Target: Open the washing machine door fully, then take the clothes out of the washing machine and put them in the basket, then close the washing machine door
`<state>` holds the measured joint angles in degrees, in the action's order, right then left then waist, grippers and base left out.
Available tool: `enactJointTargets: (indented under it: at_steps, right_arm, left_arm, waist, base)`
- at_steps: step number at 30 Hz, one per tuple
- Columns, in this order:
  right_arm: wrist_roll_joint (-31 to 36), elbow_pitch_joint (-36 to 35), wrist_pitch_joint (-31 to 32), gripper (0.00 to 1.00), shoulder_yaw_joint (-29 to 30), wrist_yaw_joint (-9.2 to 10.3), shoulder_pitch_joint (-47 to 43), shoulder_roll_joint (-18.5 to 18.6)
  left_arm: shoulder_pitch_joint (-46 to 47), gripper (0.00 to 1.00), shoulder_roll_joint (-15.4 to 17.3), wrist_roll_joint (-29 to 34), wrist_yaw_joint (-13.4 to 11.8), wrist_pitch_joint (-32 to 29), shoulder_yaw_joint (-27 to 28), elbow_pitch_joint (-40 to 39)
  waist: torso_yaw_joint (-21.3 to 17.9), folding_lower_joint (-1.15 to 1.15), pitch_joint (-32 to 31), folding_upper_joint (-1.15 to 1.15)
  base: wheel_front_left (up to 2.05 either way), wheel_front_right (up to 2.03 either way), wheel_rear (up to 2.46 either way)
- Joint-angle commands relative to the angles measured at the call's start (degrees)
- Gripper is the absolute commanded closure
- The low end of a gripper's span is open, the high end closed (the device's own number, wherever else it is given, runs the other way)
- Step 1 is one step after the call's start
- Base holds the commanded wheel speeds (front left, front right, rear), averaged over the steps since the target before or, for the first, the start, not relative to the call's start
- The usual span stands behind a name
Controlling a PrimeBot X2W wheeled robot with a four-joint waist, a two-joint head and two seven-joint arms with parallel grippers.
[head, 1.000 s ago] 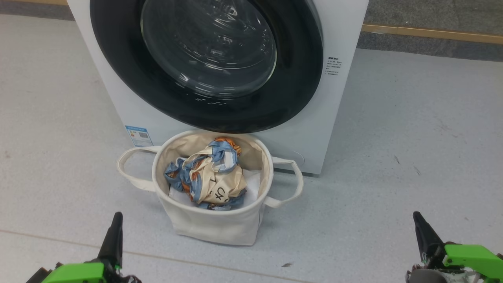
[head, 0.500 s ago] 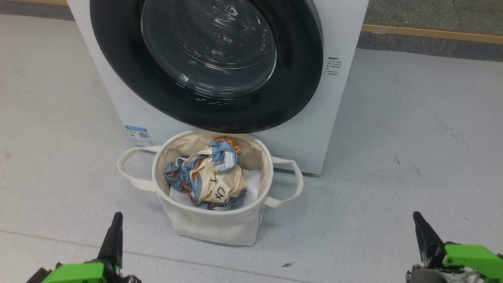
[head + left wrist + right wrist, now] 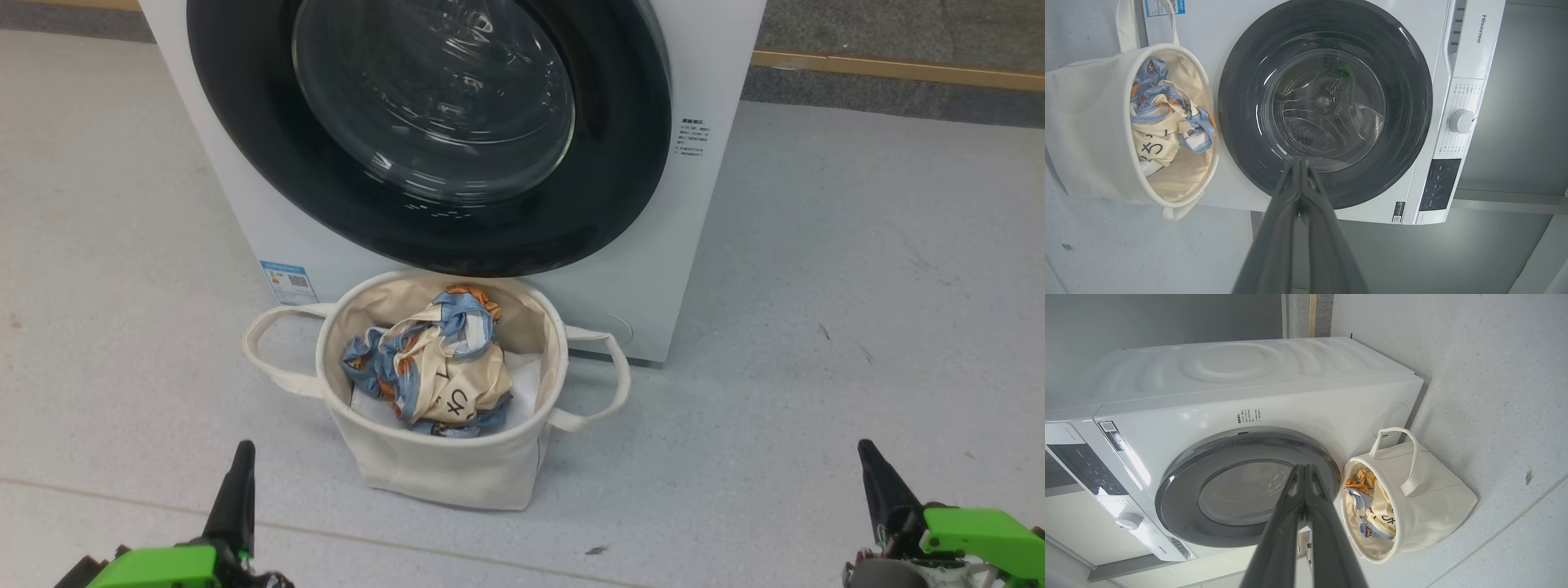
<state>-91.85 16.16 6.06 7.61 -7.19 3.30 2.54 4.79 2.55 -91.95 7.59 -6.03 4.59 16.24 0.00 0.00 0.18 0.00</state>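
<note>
Clothes (image 3: pixel 437 367) of light blue, orange and cream fabric, the cream part carrying black lettering, lie crumpled in the basket (image 3: pixel 445 478). It is a round cream canvas tub with two loop handles, and it stands on the floor (image 3: pixel 816 286) ahead of both claws and between them. A plain white sheet (image 3: pixel 526 380) shows under the bundle, against the basket's inner wall on the right claw's side.

Just beyond the basket, farther from the claws, stands the washing machine (image 3: pixel 710 212). Whether the basket's far rim touches its front I cannot tell. The washing machine door (image 3: pixel 245 163) sits shut against that front, and the steel drum (image 3: pixel 1306 134) shows through its domed glass. A small blue label (image 3: pixel 287 282) is low on the machine, ahead of the left claw.

The left claw (image 3: pixel 242 457) has its two dark fingers pressed together and grips nothing. It is well above the floor, short of the basket and off to its left. The right claw (image 3: pixel 868 454) is likewise pressed together and empty, well apart from the basket on the other side
</note>
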Motion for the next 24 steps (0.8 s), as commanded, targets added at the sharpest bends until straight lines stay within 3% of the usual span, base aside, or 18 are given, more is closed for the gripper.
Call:
enactJointTargets:
  at_steps: [1,24]
  right_arm:
    - [-0.3,-2.1,0.4,1.00,-1.1,-0.30,2.9,0.3]
    - [-0.3,-2.1,0.4,1.00,-1.1,-0.30,2.9,0.3]
  left_arm:
    - [1.4,1.00,0.3,-0.2,-0.1,-0.5,2.0,-2.2]
    - [1.4,1.00,0.3,-0.2,-0.1,-0.5,2.0,-2.2]
  waist:
    - [0.0,0.00,0.0,0.00]
    - [0.0,0.00,0.0,0.00]
  base:
    - [0.00,0.00,0.00]
    - [0.00,0.00,0.00]
